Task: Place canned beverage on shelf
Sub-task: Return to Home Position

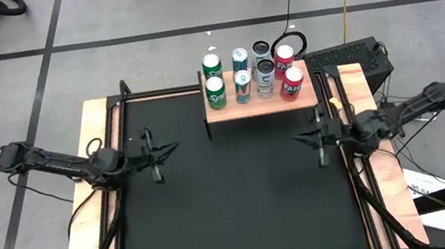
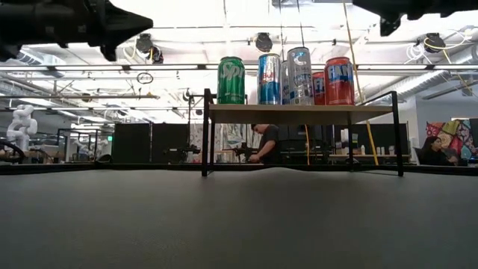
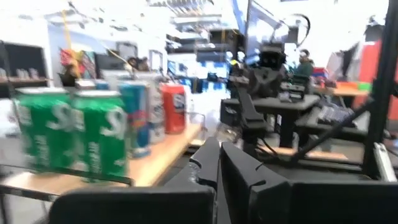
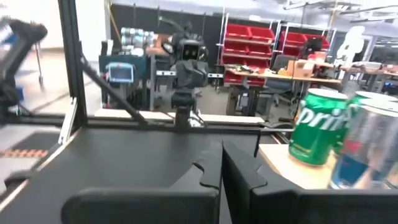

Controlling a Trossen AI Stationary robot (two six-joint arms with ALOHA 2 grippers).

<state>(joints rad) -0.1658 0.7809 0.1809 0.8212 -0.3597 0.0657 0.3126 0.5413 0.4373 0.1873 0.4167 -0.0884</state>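
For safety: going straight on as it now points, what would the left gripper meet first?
The left gripper points across the black table top; first in line, probably, is the dark two-finger right gripper. The light-wood shelf lies aside.

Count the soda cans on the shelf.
8, all on the shelf, in four front-back pairs, left to right from above: green cans, blue cans, silver cans, red cans. None appears hidden.

The small light-wood plank shelf on thin black metal legs (image 1: 259, 104) stands at the far edge of the large black table (image 1: 235, 210), near its middle. On it, four front-and-back pairs stand side by side: green drink cans (image 1: 215, 93) leftmost, then blue-and-silver cans (image 1: 242, 87), grey cans (image 1: 266, 78) and red cans (image 1: 291, 83) rightmost. The left gripper (image 1: 167, 150) hangs over the table's left side and the right gripper (image 1: 301, 139) over its right, both well apart from the shelf.
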